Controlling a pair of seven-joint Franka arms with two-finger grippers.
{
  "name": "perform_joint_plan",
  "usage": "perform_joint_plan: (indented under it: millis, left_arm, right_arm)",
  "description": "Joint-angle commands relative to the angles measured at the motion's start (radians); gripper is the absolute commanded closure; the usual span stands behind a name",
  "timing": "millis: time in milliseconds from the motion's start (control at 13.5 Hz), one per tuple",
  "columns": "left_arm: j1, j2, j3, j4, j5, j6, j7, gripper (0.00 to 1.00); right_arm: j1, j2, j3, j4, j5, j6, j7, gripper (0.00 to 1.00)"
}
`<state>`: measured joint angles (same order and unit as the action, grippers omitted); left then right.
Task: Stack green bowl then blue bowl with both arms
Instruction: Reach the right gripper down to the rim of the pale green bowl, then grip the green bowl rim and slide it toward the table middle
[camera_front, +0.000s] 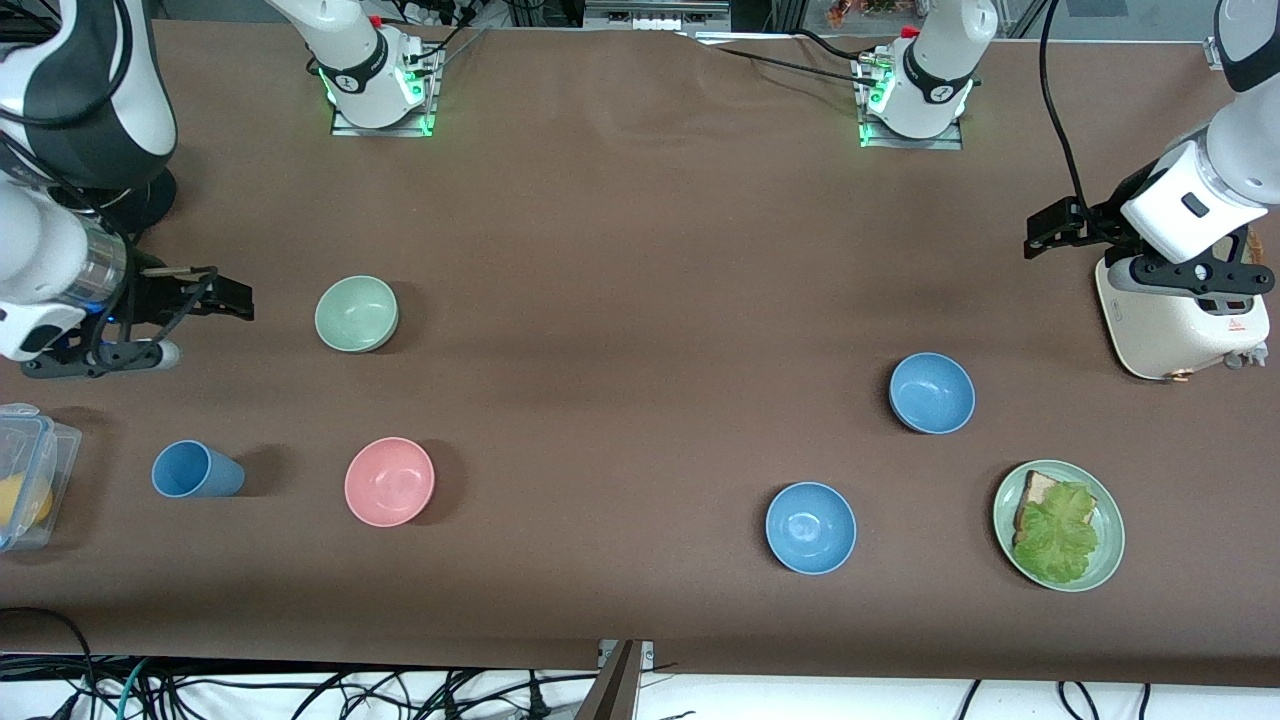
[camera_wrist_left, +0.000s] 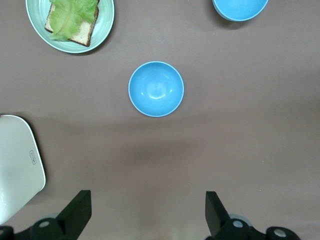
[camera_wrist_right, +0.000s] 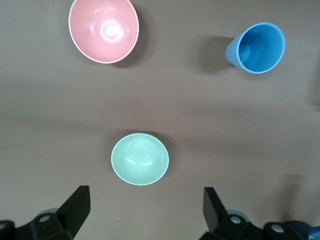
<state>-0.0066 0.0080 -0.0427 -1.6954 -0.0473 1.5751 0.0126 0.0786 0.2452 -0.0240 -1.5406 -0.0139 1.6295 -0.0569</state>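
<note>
The pale green bowl (camera_front: 356, 313) sits upright and empty on the brown table; it also shows in the right wrist view (camera_wrist_right: 140, 159). Two alike blue bowls stand toward the left arm's end: one (camera_front: 932, 392) farther from the front camera, one (camera_front: 811, 527) nearer. In the left wrist view the farther bowl (camera_wrist_left: 156, 89) is central and the other (camera_wrist_left: 240, 7) is at the edge. My right gripper (camera_front: 238, 300) (camera_wrist_right: 144, 207) is open and empty, over bare table beside the green bowl. My left gripper (camera_front: 1045, 232) (camera_wrist_left: 148, 210) is open and empty, over bare table beside the toaster.
A pink bowl (camera_front: 390, 481) and a blue cup (camera_front: 195, 469) stand nearer the camera than the green bowl. A green plate (camera_front: 1105, 555) with bread and lettuce, a white toaster (camera_front: 1180, 325) and a clear plastic box (camera_front: 30, 480) stand at the table's ends.
</note>
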Motion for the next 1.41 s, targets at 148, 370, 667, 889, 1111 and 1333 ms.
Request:
perform_joint_plan:
  millis: [148,370,667,889,1111,1333]
  left_arm:
    - [0.005,0.014,-0.002,0.033,-0.009,-0.024,-0.002,0.00]
    - [0.005,0.014,-0.002,0.033,-0.009,-0.024,-0.002,0.00]
    - [0.005,0.012,-0.002,0.033,-0.009,-0.024,-0.002,0.00]
    - [0.005,0.014,-0.002,0.033,-0.009,-0.024,-0.002,0.00]
    - [0.005,0.014,-0.002,0.033,-0.009,-0.024,-0.002,0.00]
    - [0.005,0.012,-0.002,0.033,-0.009,-0.024,-0.002,0.00]
  right_arm:
    - [-0.013,-0.148,0.012,-0.377,0.065,0.265,-0.011,0.00]
    - [-0.013,-0.144,0.012,-0.602,0.065,0.517,-0.014,0.00]
    - [-0.016,-0.112,0.010,-0.755,0.063,0.691,-0.063,0.00]
    - [-0.022,-0.087,0.004,-0.779,0.063,0.737,-0.095,0.00]
    - [-0.023,-0.051,-0.043,-0.779,0.063,0.777,-0.167,0.00]
    - [-0.023,0.000,-0.050,-0.779,0.065,0.826,-0.166,0.06]
